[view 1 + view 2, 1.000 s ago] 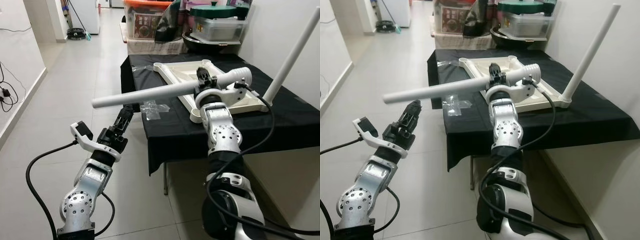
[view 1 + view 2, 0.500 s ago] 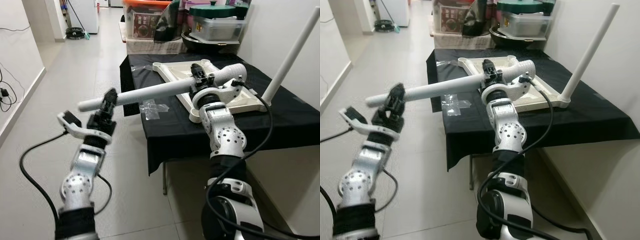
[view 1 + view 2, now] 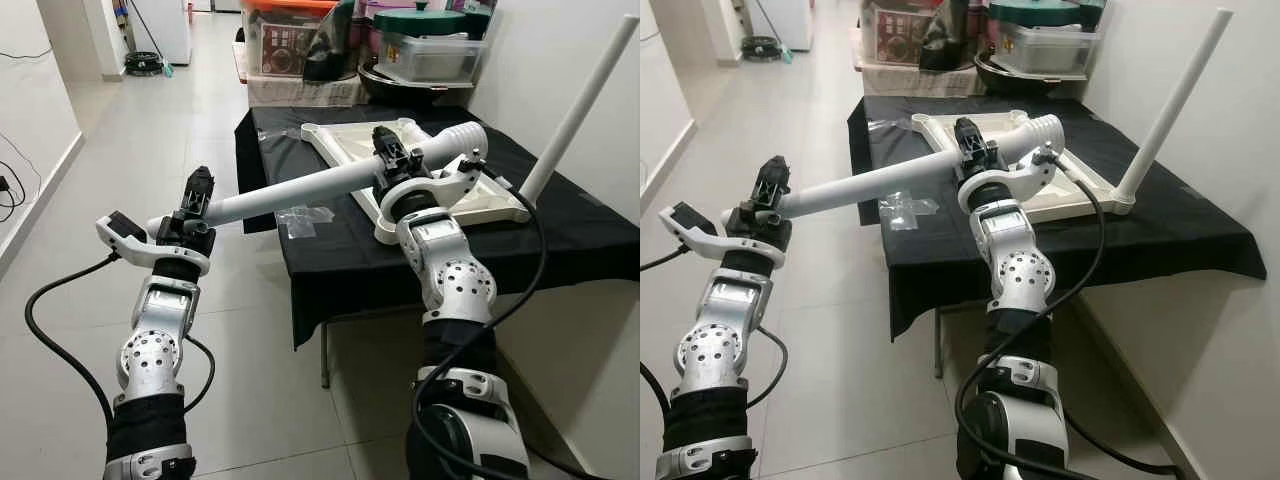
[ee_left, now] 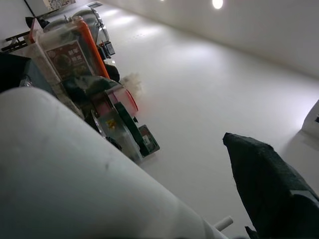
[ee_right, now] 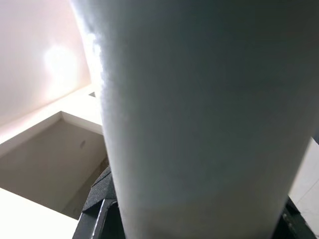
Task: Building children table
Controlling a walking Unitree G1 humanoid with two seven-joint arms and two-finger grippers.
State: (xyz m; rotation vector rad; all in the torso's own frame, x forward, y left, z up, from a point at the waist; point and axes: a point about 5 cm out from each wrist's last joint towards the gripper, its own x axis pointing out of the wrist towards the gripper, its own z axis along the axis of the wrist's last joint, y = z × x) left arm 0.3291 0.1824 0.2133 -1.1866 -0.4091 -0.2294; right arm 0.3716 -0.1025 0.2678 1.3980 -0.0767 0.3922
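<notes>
Change: the left end effector (image 3: pixel 197 196), low and clear of the loose table leg (image 3: pixel 300 190) a second ago, now sits at the leg's free end.
Meaning: probably a two-armed hold, readying the leg for screwing into the tabletop.
Right end effector (image 3: pixel 393 160): clamped on the leg near its ribbed end, above the bench (image 3: pixel 330 250).
Left end effector state: fingers open and pointing up; the leg lies at their base, not gripped.
Tabletop (image 3: pixel 470 200): upside down on the black-covered bench, one fitted leg (image 3: pixel 575 110) standing upright at its near right corner.
In view: the leg's threaded end sticks out past the right gripper.
Clear tape (image 3: pixel 305 218): stuck on the black cloth.
</notes>
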